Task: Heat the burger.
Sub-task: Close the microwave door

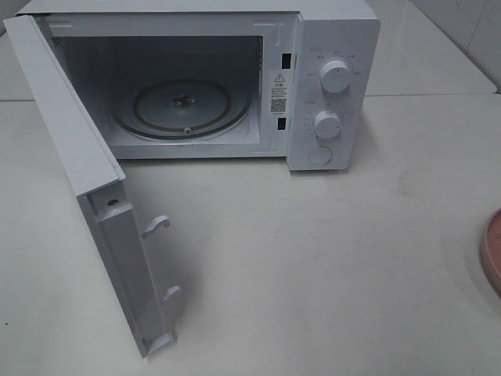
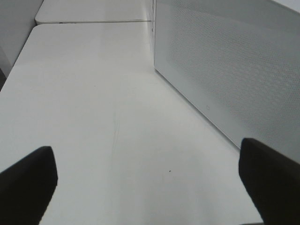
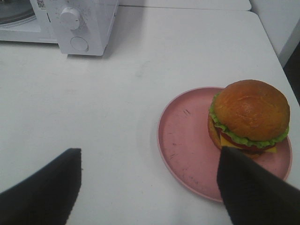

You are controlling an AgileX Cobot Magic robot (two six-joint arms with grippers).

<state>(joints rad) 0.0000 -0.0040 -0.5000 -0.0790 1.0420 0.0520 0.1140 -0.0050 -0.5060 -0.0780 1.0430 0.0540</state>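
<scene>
The burger [image 3: 248,115], with an orange-brown domed bun, green lettuce and a yellow and red layer, sits on the far side of a pink plate [image 3: 185,140] in the right wrist view. My right gripper [image 3: 150,187] hovers open just short of the plate with nothing between its fingers; one dark finger [image 3: 255,187] overlaps the plate's edge below the burger. Only a sliver of the plate [image 1: 493,252] shows at the right edge of the exterior view, and the burger is out of that frame. The left gripper [image 2: 150,187] is open over bare table beside the microwave door [image 2: 229,70].
A white microwave [image 1: 333,86] stands at the back with its door [image 1: 86,157] swung wide to the left. Its glass turntable [image 1: 182,106] carries nothing. Two knobs and a round button are on its right panel. White table [image 1: 313,266] lies between microwave and plate.
</scene>
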